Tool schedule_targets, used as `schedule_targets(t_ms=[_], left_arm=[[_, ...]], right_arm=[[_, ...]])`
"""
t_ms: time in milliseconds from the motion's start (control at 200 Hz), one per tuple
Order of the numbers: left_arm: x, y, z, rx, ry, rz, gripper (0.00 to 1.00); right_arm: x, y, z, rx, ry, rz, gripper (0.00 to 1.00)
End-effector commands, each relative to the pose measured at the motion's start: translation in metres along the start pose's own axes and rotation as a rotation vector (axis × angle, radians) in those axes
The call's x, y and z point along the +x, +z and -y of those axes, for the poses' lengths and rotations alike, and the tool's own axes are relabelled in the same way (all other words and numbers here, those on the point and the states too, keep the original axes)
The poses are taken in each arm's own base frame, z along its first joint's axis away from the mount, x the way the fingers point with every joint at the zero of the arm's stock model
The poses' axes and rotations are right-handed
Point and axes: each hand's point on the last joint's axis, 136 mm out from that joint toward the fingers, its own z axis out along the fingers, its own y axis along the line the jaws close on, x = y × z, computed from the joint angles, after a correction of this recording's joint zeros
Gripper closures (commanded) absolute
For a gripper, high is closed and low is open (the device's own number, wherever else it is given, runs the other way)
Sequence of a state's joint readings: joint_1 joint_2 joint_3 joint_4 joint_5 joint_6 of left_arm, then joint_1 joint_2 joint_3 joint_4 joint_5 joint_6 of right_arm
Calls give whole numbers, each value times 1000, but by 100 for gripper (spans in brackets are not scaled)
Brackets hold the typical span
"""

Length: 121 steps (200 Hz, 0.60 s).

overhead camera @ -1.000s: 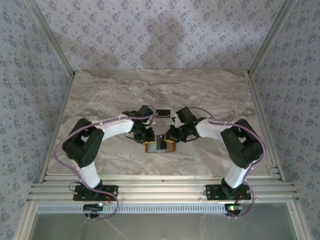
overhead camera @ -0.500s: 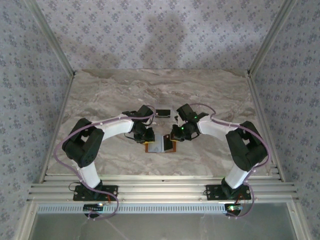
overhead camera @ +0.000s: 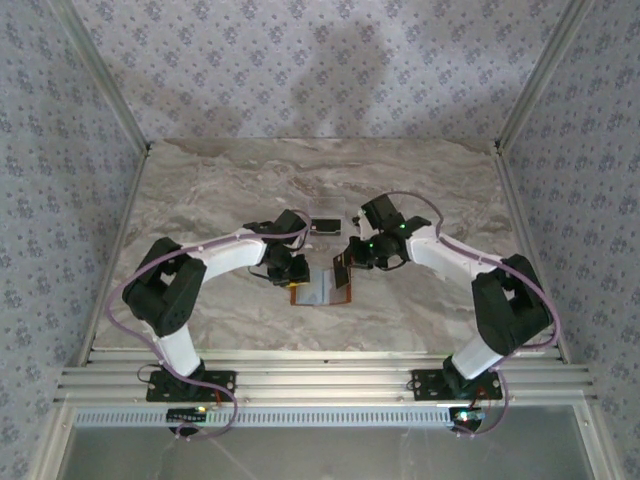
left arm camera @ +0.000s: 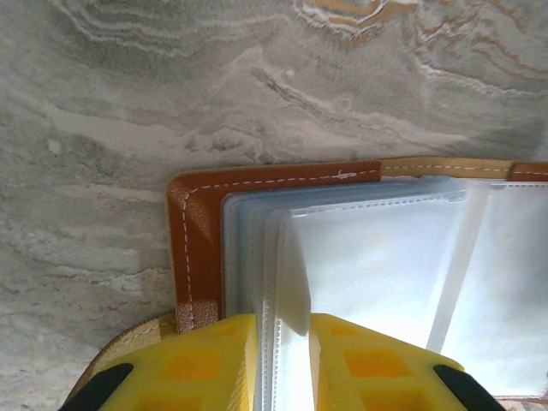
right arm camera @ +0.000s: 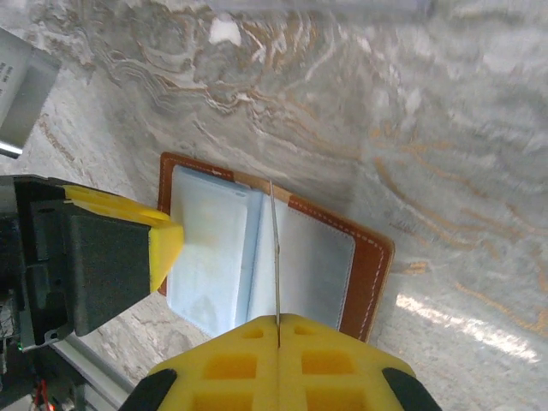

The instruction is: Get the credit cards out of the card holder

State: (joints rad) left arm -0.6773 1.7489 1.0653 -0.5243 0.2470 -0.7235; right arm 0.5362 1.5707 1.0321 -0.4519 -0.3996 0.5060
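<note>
From my seat the right pincer (right arm camera: 278, 330) is fully closed on one of the credit cards (right arm camera: 276, 257). In its wrist view I see the card edge-on, as a thin line running from between the yellow fingers up the frame. From overhead the same card (overhead camera: 342, 270) is a dark sliver tilted just lower left of the right pincer (overhead camera: 350, 264). Its long axis points away from the fingers, down toward the card holder (overhead camera: 320, 293). The holder lies open and flat on the marble table (overhead camera: 220, 190) at centre frame, orange-brown border showing and pale sleeves up. Everything turns on that line: the card's far end sits over the holder's right half, and I can't tell whether it has cleared its sleeve. I judge any pull should run straight back along the card's length, not sideways. The right arm is the one to do it. It sweeps from its base at lower right through a wide elbow, forearm angled up-left to the wrist. The left arm mirrors it. The left pincer (left arm camera: 282, 342) points down at the holder's left edge, drawn to a narrow slit with sleeve edges caught in it, anchoring the holder. A loose card (overhead camera: 324, 226) lies just above, apart from both.
</note>
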Motion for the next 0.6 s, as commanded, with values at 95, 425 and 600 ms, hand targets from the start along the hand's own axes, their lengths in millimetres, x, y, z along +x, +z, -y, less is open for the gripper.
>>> schedule_targets(t_ms=[95, 425, 600], left_arm=[[-2, -23, 10, 28, 7, 41, 76], [-4, -27, -6, 35, -42, 61, 76], [-4, -29, -17, 34, -69, 64, 76]], right_arm=[[-20, -24, -7, 44, -289, 52, 100], [-49, -41, -22, 88, -865, 58, 100], [-67, -39, -17, 132, -1070, -48, 100]])
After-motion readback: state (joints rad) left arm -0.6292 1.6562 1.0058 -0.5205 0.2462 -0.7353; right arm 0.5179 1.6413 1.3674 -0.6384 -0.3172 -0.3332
